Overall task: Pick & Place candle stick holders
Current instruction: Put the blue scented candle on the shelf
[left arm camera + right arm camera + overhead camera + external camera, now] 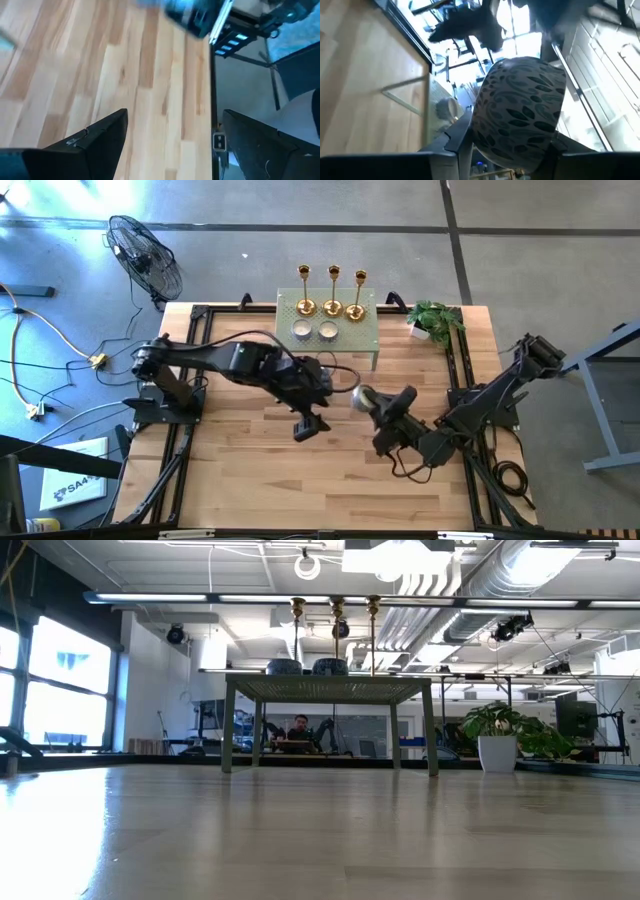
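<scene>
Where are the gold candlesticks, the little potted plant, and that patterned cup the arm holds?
gold candlesticks [331,307]: high view, middle one's base.
potted plant [436,319]: high view, its leaves.
patterned cup [520,112]: right wrist view, its side.

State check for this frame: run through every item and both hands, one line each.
Candlesticks: three, upright in a row on the small green table.
Tealight cups: two, upright on that table, in front of the candlesticks.
Plant: upright, beside the table.
Patterned cup: held in the right hand, off the tabletop.
Left hand: open, empty, above bare wood.
</scene>
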Motion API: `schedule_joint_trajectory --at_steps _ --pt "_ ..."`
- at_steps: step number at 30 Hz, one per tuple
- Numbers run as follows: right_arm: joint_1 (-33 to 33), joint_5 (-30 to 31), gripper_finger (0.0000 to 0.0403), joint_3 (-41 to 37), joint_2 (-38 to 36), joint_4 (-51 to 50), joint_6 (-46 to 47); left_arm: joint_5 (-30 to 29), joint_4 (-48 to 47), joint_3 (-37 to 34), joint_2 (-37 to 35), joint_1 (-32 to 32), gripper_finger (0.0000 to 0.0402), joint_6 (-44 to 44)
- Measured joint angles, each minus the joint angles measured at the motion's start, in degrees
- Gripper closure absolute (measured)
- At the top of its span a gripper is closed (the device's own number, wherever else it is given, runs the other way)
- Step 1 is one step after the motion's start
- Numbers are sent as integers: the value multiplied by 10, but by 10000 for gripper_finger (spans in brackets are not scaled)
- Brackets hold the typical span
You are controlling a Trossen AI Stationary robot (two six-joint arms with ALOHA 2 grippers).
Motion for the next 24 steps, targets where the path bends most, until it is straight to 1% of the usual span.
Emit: schedule_joint_trajectory --at_steps 3,5,8,11,14,18,24 --pt "-24 -2 275 0 -23 -27 1 -16 -25 0 -16 -14 85 -15" --pt "-52 -1 275 0 -42 -52 4 -28 -40 0 -24 -29 85 -17" --pt "-103 -5 275 0 -69 -99 19 -29 -42 0 -28 -54 85 -19" --pt "-162 -14 275 0 -87 -153 60 -36 -42 0 -28 -80 85 -30" --pt "-214 -55 275 0 -91 -208 116 -44 -42 0 -28 -104 85 -33" --pt "-260 -126 274 0 -82 -259 178 -70 -42 0 -28 -131 85 -46" --pt "-306 -182 273 0 -42 -309 242 -100 -42 0 -28 -161 85 -61"
